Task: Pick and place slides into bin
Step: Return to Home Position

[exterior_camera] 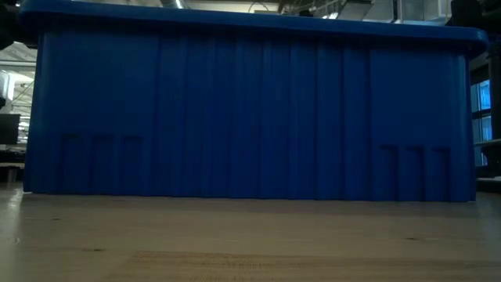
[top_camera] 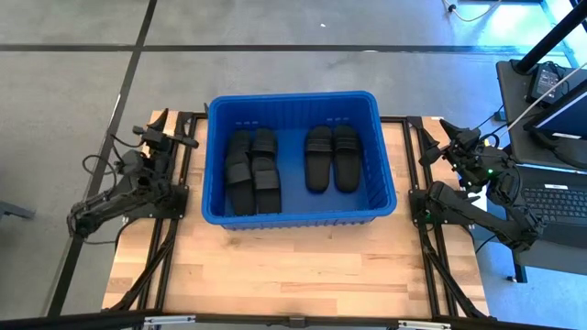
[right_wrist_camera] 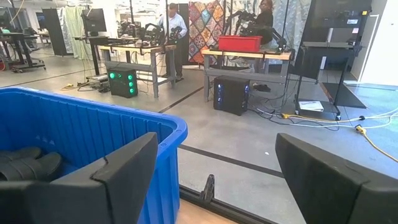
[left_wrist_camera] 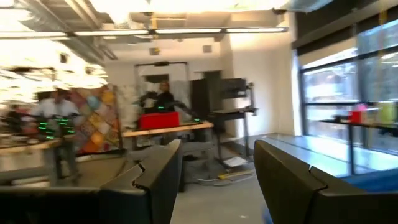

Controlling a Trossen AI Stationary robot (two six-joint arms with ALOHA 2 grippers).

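A stretch of pale wooden worktop (top_camera: pixel 293 266) lies in front of the blue bin (top_camera: pixel 293 218), which sits toward the far edge. Inside the bin lie six black slides (top_camera: pixel 332 158): four overlapping on the left, two side by side on the right. The left gripper (top_camera: pixel 165 133) and right gripper (top_camera: pixel 456 137) rest outside the bin's left and right walls, fingers spread open, holding nothing.
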